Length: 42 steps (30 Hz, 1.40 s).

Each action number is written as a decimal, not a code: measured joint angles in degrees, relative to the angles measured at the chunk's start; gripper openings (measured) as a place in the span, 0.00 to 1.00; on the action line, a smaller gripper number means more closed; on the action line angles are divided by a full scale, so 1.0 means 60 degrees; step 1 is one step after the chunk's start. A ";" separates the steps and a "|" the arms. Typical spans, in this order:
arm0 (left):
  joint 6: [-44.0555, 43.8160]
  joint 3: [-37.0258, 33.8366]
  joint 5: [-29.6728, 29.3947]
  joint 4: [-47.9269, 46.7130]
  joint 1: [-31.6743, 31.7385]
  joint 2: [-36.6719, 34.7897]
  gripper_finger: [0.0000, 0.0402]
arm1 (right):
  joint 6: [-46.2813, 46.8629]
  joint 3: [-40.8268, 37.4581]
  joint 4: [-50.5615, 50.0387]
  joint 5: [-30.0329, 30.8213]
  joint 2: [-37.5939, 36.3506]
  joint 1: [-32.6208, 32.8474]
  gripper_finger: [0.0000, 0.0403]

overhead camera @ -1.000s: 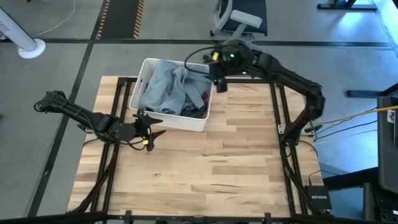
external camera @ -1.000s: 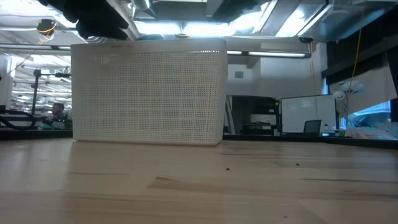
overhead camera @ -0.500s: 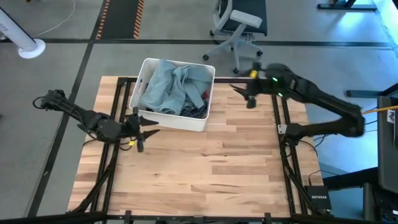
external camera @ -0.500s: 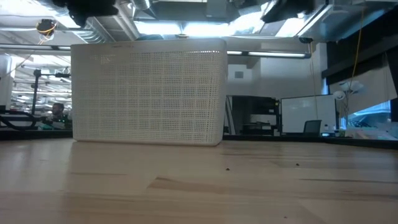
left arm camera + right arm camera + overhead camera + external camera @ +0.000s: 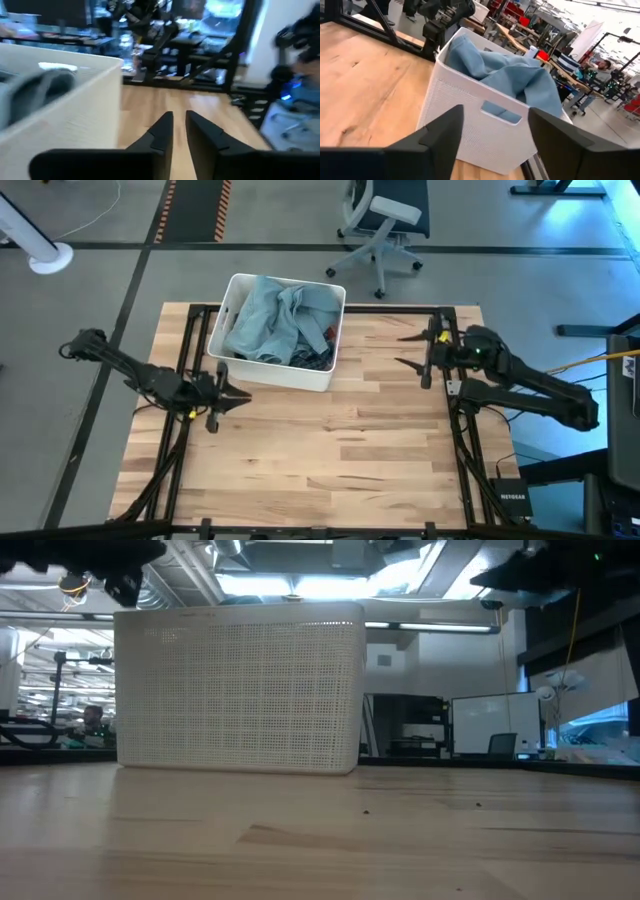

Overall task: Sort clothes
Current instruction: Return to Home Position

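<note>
A white plastic bin (image 5: 290, 373) stands on the wooden table at the far left. The clothes fill it, with a light blue denim piece (image 5: 265, 320) on top and dark items (image 5: 318, 356) at its right side. My left gripper (image 5: 238, 388) hovers just off the bin's near left corner, its fingers almost together with nothing between them (image 5: 179, 125). Near the table's right edge, level with the bin, my right gripper (image 5: 400, 350) is open and faces the bin (image 5: 470, 115) and the denim (image 5: 510, 70). It holds nothing.
Bare wood (image 5: 340, 450) spreads across the table's middle and near half. Black frame rails (image 5: 190, 350) run along the left and right sides. An office chair (image 5: 385, 220) stands beyond the far edge. People (image 5: 605, 67) sit in the room behind.
My right gripper has swung from above the bin's far right corner toward the table's right edge and slightly nearer, still open. My left gripper has drawn back a little toward the table's left edge, and its fingers have closed to a narrow gap. The bin and clothes have stayed put.
</note>
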 joint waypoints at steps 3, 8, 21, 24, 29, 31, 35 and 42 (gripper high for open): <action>-0.0183 -0.0768 0.0936 0.0993 0.0106 -0.0015 0.08 | -0.0007 -0.0739 0.0298 0.0000 -0.0604 -0.0003 0.50; -0.0148 -0.1570 0.0987 0.1923 0.0107 -0.0141 0.01 | 0.0114 -0.1501 0.0531 -0.0245 -0.1312 -0.0004 0.26; -0.0190 -0.2380 0.0064 0.2288 0.0107 -0.0360 0.00 | 0.0633 -0.3967 0.1689 0.1680 -0.2880 -0.0011 0.07; -0.0013 -0.2590 0.0002 0.2536 0.0107 -0.0363 0.00 | 0.0637 -0.4424 0.1832 0.1957 -0.3037 -0.0011 0.02; 0.0376 -0.2673 -0.0341 0.2682 0.0288 -0.0441 0.00 | 0.0743 -0.4856 0.2535 0.1875 -0.3231 -0.0004 0.04; 0.0404 -0.2673 -0.0334 0.2652 0.0476 -0.0441 0.00 | 0.0694 -0.4856 0.2511 0.1942 -0.3235 -0.0003 0.04; 0.0391 -0.2673 -0.0313 0.2324 0.0912 -0.0441 0.00 | 0.0425 -0.4856 0.2583 0.1937 -0.3235 -0.0004 0.02; 0.0650 -0.2673 0.0740 0.2236 0.2063 -0.0921 0.00 | 0.0319 -0.4856 0.2612 0.0982 -0.3235 -0.0004 0.06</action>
